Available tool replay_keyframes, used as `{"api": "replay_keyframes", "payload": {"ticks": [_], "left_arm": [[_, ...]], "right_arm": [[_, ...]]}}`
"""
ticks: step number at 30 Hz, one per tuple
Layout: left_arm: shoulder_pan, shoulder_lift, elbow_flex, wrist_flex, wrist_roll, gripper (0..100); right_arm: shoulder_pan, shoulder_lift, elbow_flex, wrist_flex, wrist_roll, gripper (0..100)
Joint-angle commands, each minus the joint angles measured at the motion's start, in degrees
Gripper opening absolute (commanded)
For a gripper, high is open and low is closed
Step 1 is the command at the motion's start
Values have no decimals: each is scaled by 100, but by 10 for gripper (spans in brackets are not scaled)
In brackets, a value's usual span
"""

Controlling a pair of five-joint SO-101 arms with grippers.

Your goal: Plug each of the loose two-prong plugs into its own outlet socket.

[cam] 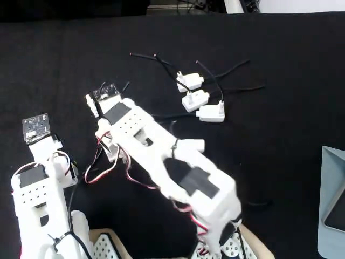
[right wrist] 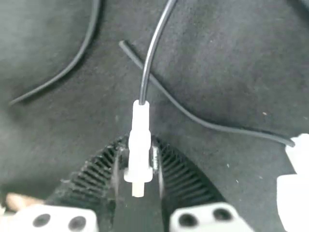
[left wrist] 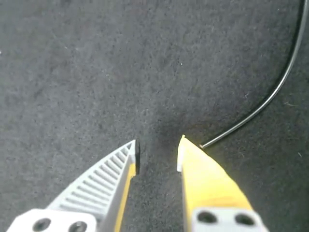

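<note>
Black counter (cam: pixel 280 54) is hosting the right claw (right wrist: pixel 139 162) clamping a white plug (right wrist: pixel 139 128) lengthwise, outlet sockets (cam: pixel 195 100) lying well off toward the high view's right.

A matt black cloth, faintly fuzzy, covers the surface (cam: pixel 280 162). The plug (right wrist: pixel 139 140) is smooth white plastic, its cable (right wrist: pixel 153 53) sleek black with a slight sheen. The right gripper (right wrist: pixel 138 152) has ribbed black plastic jaws; the left gripper (left wrist: pixel 157 150) pairs ribbed white plastic with smooth yellow.
</note>
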Motion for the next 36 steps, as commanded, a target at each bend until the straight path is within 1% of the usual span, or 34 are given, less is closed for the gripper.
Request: {"api": "replay_keyframes", "payload": {"ticks": [1,6,9,16,21,25,29,36], "left_arm": [[171,-88,-75,-88,18,145],[1007,-97,-163,-88,44,145],[1288,-97,-400,-70,53,145],[1314,-97,-1288,-44,88,145],[1349,-97,-1701,-79,818,145],[1587,-97,-2035,-70,1266,145],[2018,-97,-2334,-79,1565,145],[3029,-97,-2501,-176,1679,145]], "right_arm": [[105,-1244,418,-35,211,11],[105,-2712,1358,-352,492,11],[105,-3653,1947,-571,695,11],[114,-5754,3626,-1618,923,11],[114,-6949,4804,-2567,1574,11],[114,-7626,5675,-3341,1820,11],[114,-8092,6360,-3930,1996,11],[114,-8576,6853,-4105,2013,11]]}}
